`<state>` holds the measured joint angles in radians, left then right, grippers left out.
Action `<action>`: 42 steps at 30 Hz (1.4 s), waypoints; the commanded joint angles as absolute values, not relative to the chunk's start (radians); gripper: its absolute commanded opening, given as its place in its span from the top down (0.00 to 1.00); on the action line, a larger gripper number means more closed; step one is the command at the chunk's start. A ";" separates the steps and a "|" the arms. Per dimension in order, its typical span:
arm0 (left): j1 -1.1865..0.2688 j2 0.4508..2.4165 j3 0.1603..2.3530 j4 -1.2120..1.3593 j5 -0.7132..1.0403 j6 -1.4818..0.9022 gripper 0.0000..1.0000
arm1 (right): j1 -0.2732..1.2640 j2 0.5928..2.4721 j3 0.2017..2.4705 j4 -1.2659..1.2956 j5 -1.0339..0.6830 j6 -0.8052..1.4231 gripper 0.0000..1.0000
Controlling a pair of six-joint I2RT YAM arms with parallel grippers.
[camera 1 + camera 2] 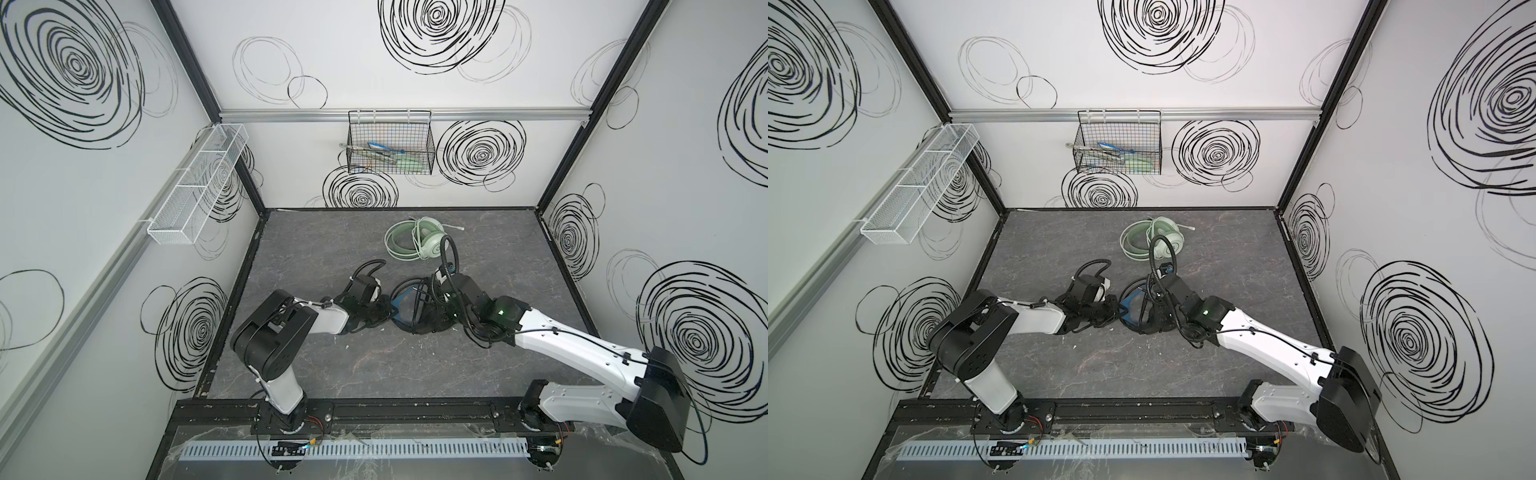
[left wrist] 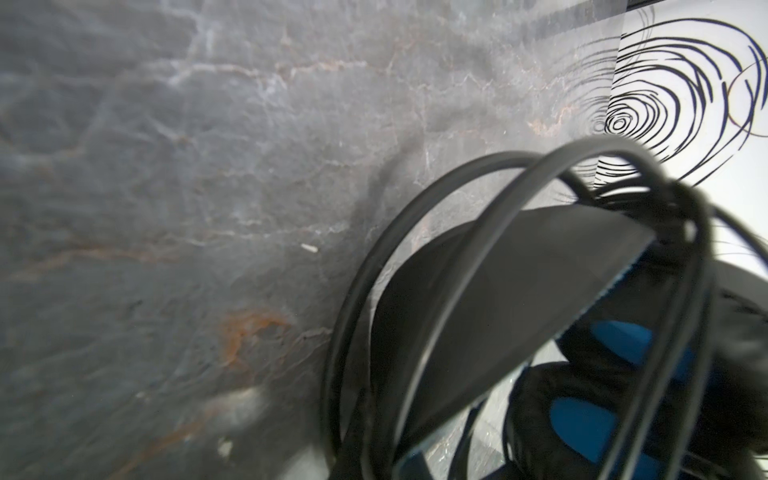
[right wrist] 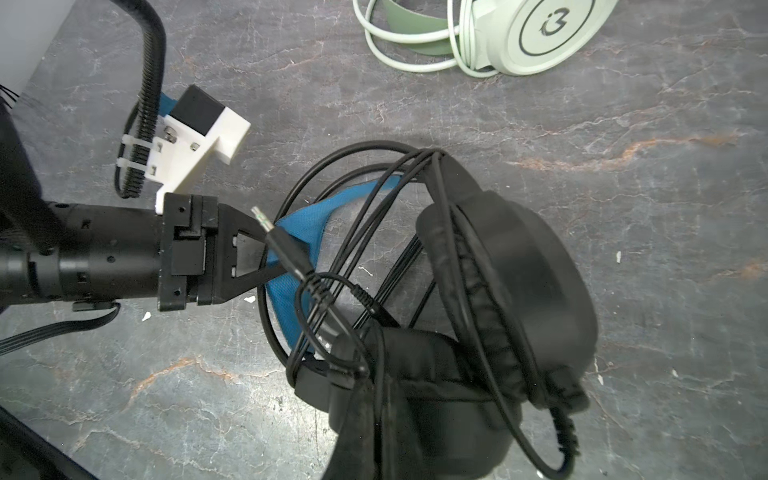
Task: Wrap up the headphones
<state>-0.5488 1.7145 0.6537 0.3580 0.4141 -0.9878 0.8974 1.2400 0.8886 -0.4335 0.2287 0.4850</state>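
Squarely at the centre of the grey marbled table (image 1: 332,249), the black headset (image 1: 405,309) lies between two robot arms, as both top views show. The left gripper (image 3: 272,255) comes in from 9 o'clock, its jaws pinched together on the blue headband padding (image 3: 307,224), a hold the right wrist view shows plainly. The black cord (image 3: 332,166) lies in several loose loops over the headband and the ear cups (image 3: 519,270). Its jack plug (image 3: 282,243) sticks up just beside the left gripper's fingertips. The left wrist view shows the same loops close up and blurred, arching over the headband.

The right gripper (image 1: 428,322) reaches in from 3 o'clock and hangs low over the ear cups. Its jaws are closed, but the wrist hides them from above, so what they pinch, if anything, cannot be told.

At 12 o'clock from the black headset, well apart from it and nearer the back wall, the mint-green headset (image 1: 430,243) lies on the table. Its pale cord (image 1: 388,243) is wound around the headset itself. A black wire basket (image 1: 390,145) hangs on the back wall at 12 o'clock, and a white mesh rack (image 1: 199,183) on the side wall toward 10 o'clock.
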 commanded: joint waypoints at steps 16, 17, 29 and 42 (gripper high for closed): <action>-0.595 1.706 0.671 0.368 0.419 -0.926 1.00 | 0.805 1.598 1.094 -0.607 0.297 0.502 1.00; -0.594 1.706 0.676 0.363 0.417 -0.922 1.00 | 0.805 1.616 1.107 -0.617 0.296 0.500 1.00; -0.592 1.710 0.687 0.362 0.425 -0.910 1.00 | 0.752 1.772 1.132 -0.537 0.144 0.498 1.00; -0.605 1.710 0.674 0.360 0.451 -0.900 1.00 | 0.729 1.739 1.062 -0.322 -0.012 0.567 0.88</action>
<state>-0.5781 1.7096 0.6720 0.3458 0.3809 -0.9646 0.7418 1.7454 1.0897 -0.4065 -0.0006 0.5392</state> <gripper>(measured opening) 0.073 0.104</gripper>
